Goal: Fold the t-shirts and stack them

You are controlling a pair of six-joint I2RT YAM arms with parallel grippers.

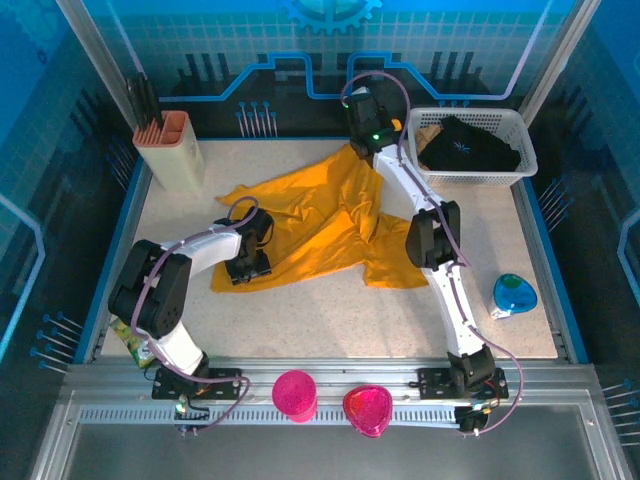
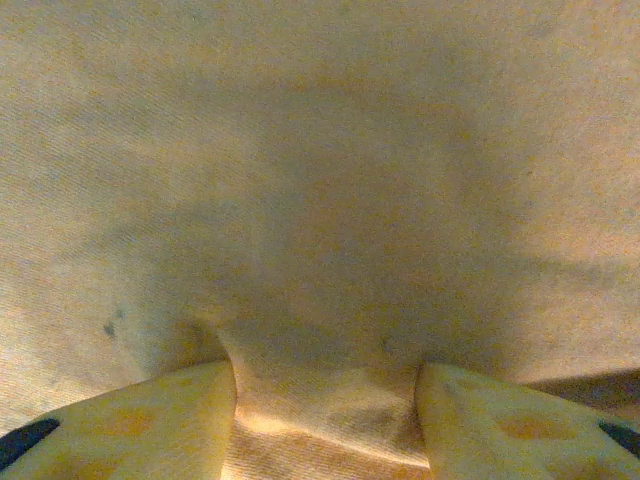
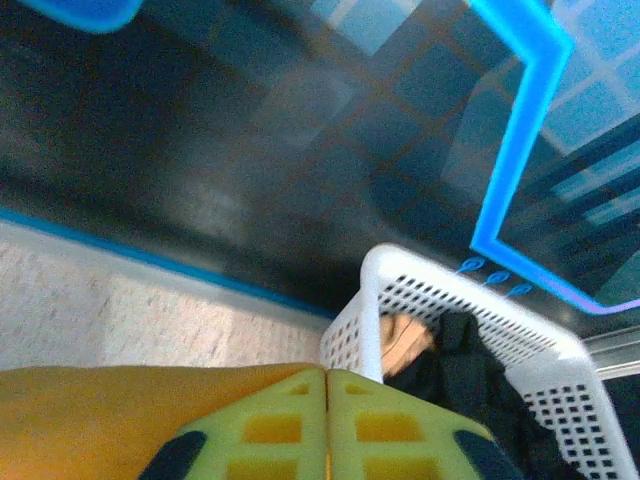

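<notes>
One orange t-shirt (image 1: 320, 225), one white basket (image 1: 478, 172).

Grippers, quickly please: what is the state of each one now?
Left gripper: half open, orange t-shirt bunched between its fingers.
Right gripper: fingers together; holding the t-shirt cannot be told.

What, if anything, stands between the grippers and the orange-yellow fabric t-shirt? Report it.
Nothing visible. The left gripper straddles a fold of the orange-yellow fabric t-shirt, and the right gripper sits at its far edge beside the white perforated plastic basket.
</notes>
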